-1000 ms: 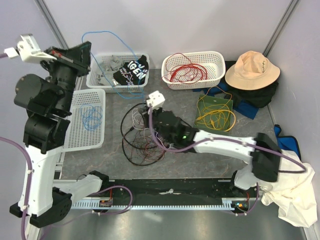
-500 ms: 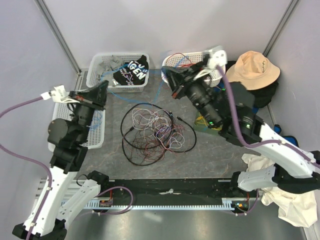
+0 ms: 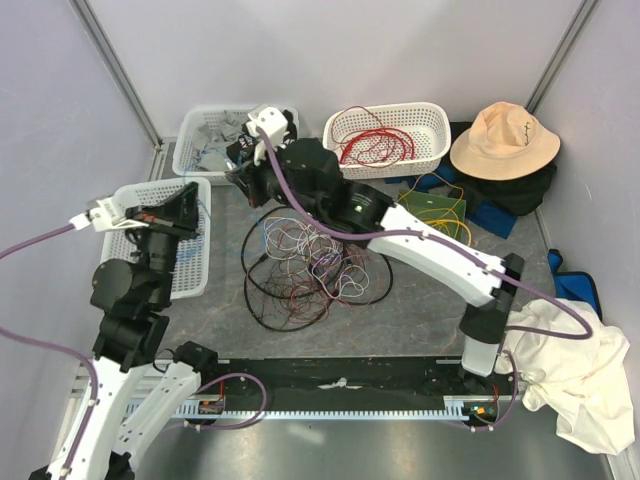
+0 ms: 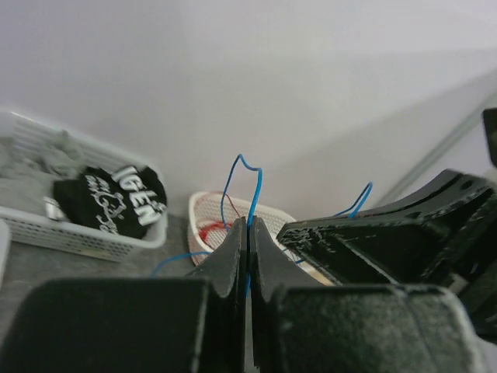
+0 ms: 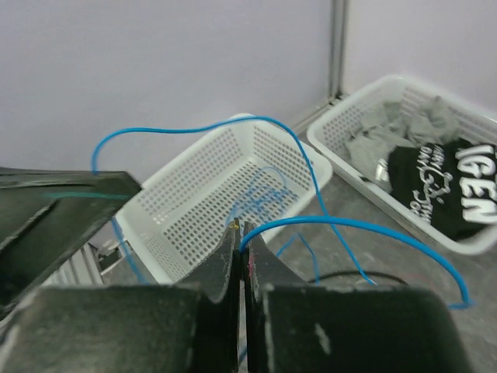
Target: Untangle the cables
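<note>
A thin blue cable runs between both grippers. My left gripper hovers over the left white basket and is shut on the blue cable, which pokes up from its jaws. My right gripper reaches over from the right and is shut on the same cable in its wrist view. More blue loops lie in that basket. A loose knotted heap of black, red, white and purple cables lies on the table below the right arm.
A back basket holds grey cloth and a black printed cloth. Another back basket holds red cables. A yellow cable lies on a green pad. A tan hat and a white cloth lie at the right.
My right arm has risen and moved a little to the left, its gripper now close to the left gripper. My left arm has come down. The heap stays put.
</note>
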